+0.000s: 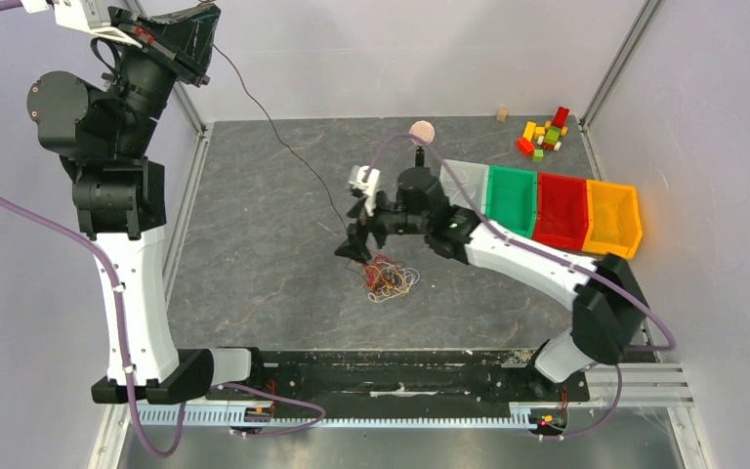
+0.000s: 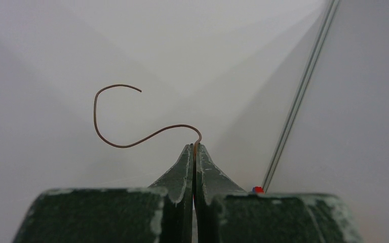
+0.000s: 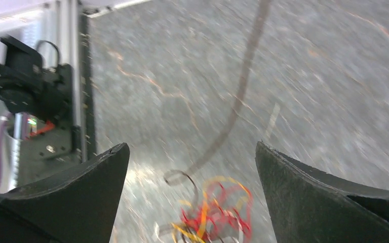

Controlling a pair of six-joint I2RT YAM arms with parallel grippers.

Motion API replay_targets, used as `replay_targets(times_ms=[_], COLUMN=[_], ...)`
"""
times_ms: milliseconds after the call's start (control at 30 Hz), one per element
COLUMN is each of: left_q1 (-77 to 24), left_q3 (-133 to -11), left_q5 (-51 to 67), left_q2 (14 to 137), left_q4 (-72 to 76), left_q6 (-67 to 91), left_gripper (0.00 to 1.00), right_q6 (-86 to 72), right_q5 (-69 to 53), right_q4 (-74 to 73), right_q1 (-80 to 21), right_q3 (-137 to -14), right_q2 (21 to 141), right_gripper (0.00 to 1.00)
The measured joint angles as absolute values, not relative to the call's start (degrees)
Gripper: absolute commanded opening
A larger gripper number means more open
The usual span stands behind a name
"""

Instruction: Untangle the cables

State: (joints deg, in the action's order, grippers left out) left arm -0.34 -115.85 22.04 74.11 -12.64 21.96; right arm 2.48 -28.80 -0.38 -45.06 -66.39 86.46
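Note:
The cables (image 1: 391, 278) lie in a small tangle of red, orange, white and dark strands mid-table. One dark brown wire (image 1: 283, 142) runs taut from the tangle up to my left gripper (image 1: 195, 39), raised high at the far left. In the left wrist view that gripper (image 2: 195, 147) is shut on the brown wire (image 2: 116, 144), whose free end curls past the tips. My right gripper (image 1: 356, 249) hovers just over the tangle's left edge. In the blurred right wrist view it (image 3: 191, 147) stands open, nothing between its fingers, with the cables (image 3: 212, 212) below and the dark wire (image 3: 238, 96) rising away.
Green (image 1: 513, 198), red (image 1: 562, 210) and yellow (image 1: 613, 217) bins sit in a row at the right. Coloured blocks (image 1: 545, 132) lie in the far right corner, with a wooden block (image 1: 501, 114) nearby. Metal frame posts (image 1: 190, 107) edge the table.

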Motion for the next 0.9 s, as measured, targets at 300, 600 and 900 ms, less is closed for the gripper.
replay_targets(times_ms=[300, 600, 900], left_q1=[-0.34, -0.32, 5.87], left_q3=[-115.87, -112.14, -71.77], left_q5=[18.98, 12.36, 27.38], left_q2=[74.87, 76.62, 73.12], left_q4=[-12.19, -16.51, -19.53], left_q6=[21.85, 16.53, 17.37], left_gripper=[0.02, 0.23, 0.22], right_q6=[-5.04, -14.59, -19.03], right_q5=[-29.04, -29.78, -28.42], right_q4=[7.44, 10.5, 16.75], right_q1=[-50.76, -50.26, -49.95], right_q3=[-72.31, -69.17, -72.97], right_q2=[100.73, 94.98, 85.91], right_gripper=[0.2, 0.0, 0.0])
